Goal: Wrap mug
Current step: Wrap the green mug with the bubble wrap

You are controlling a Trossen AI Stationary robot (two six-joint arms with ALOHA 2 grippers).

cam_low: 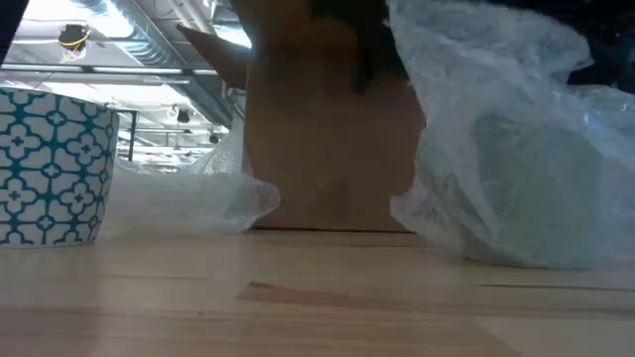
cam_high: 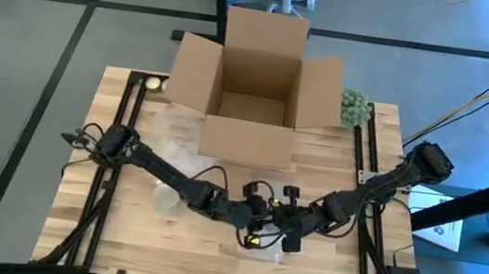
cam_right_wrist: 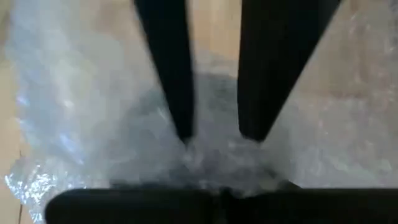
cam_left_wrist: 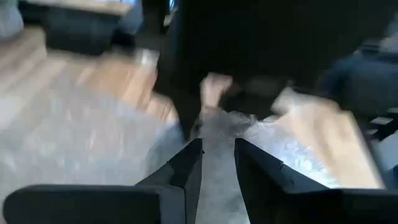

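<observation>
Both arms reach in toward the near middle of the wooden surface (cam_high: 121, 225), where the left pincer (cam_high: 257, 221) and the right pincer (cam_high: 282, 224) meet over a bundle of bubble wrap (cam_high: 267, 245). In the left wrist view the left pincer (cam_left_wrist: 217, 155) has its fingers a little apart, with a strip of wrap (cam_left_wrist: 217, 180) running between them. In the right wrist view the right pincer (cam_right_wrist: 217, 138) also stands with its fingers apart, tips pressed down onto the wrap (cam_right_wrist: 93, 124), which bulges over something dark beneath; whether that is the mug cannot be told. In the low view the wrap (cam_low: 516, 149) rises as a crumpled mound on the right, and a white cup with a teal pattern (cam_low: 50, 164) stands bare on the left, well apart from it. An open cardboard box (cam_high: 256, 82) sits at the far side of the surface, with a small green thing (cam_high: 354, 106) just beside its right flap.
</observation>
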